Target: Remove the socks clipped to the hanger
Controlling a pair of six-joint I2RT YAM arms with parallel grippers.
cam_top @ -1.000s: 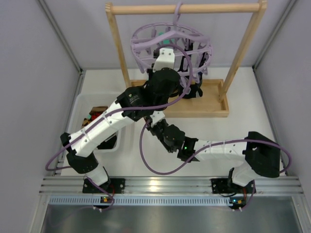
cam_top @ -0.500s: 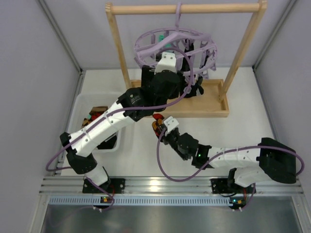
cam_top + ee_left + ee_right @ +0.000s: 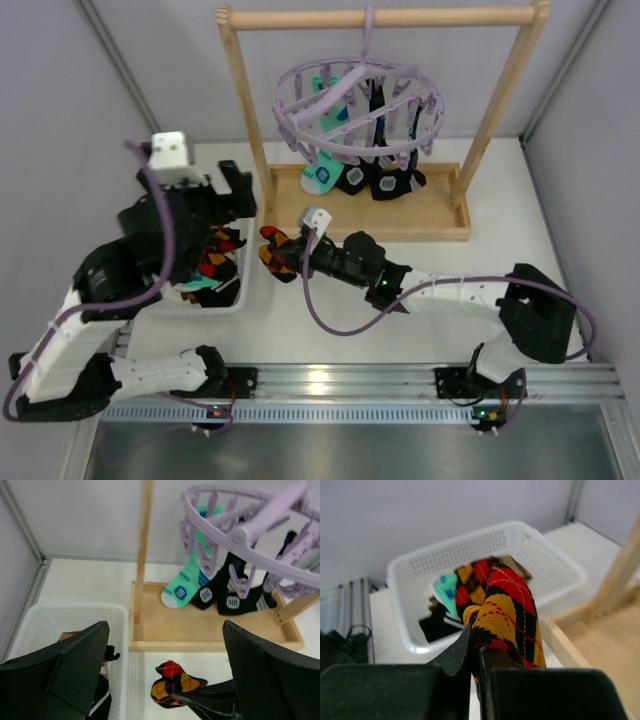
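The basket (image 3: 216, 306) sits at the tabletop's left edge, with the left gripper (image 3: 165, 630) above it, fingers spread wide and holding nothing. The right gripper (image 3: 475, 641) is pinched on a red, orange and black argyle sock (image 3: 507, 610), over the strip of tabletop between the basket's right rim and the wooden rack's (image 3: 380, 17) base, possibly just short of the rim. By the far edge the lavender hanger (image 3: 260, 517) hangs from the rack's bar. A teal sock (image 3: 185, 585) and two black socks (image 3: 215, 587) are clipped on it, toes low over the base.
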